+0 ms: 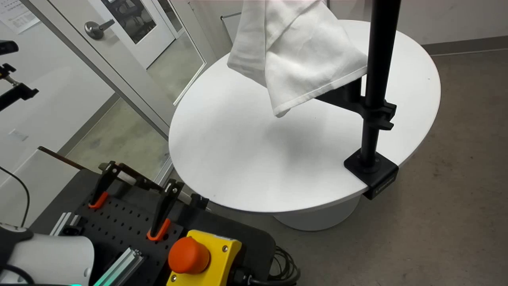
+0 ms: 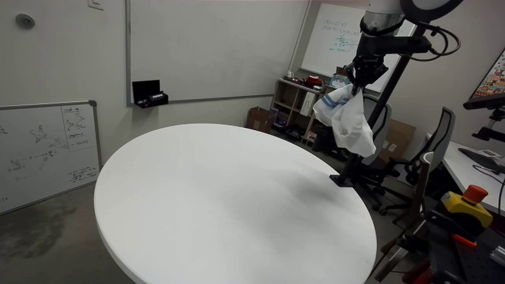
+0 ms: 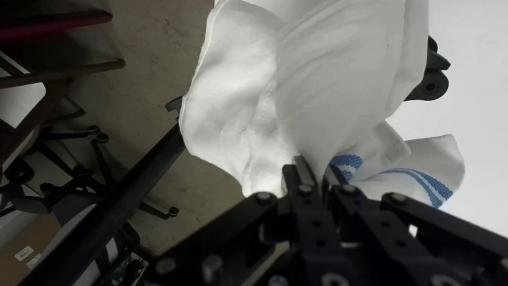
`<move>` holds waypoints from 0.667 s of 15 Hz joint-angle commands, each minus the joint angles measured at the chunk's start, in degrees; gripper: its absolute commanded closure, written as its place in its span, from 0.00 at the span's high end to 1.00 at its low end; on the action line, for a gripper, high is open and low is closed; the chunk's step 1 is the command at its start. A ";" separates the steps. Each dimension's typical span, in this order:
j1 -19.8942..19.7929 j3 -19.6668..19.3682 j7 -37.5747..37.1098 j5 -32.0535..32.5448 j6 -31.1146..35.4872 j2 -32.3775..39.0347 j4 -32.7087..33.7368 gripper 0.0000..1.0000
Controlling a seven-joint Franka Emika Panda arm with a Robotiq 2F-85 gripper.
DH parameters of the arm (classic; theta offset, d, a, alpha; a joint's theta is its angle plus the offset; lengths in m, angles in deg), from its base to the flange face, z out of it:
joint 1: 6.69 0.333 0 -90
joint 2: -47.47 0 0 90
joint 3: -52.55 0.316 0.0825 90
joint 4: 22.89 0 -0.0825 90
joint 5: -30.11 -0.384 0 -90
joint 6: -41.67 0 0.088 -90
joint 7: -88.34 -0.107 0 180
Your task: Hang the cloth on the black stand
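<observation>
End effector (image 3: 317,172) downward, cloth (image 2: 350,125) within

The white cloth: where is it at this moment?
In an exterior view, on the right side, the white cloth hangs from the gripper, beside the black stand at the edge of the round table.

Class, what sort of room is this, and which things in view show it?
Probably a robotics lab or office workroom: a scribbled-on whiteboard, an office chair, and a yellow box with an orange button suggest it.
</observation>
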 commanded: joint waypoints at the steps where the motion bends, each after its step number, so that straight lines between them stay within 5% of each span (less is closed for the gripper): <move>1: 2.34 -1.80 -2.43 1.19 -2.20 1.98 2.66 0.38; 10: 4.19 -3.00 -3.27 1.09 -2.54 3.22 3.41 0.99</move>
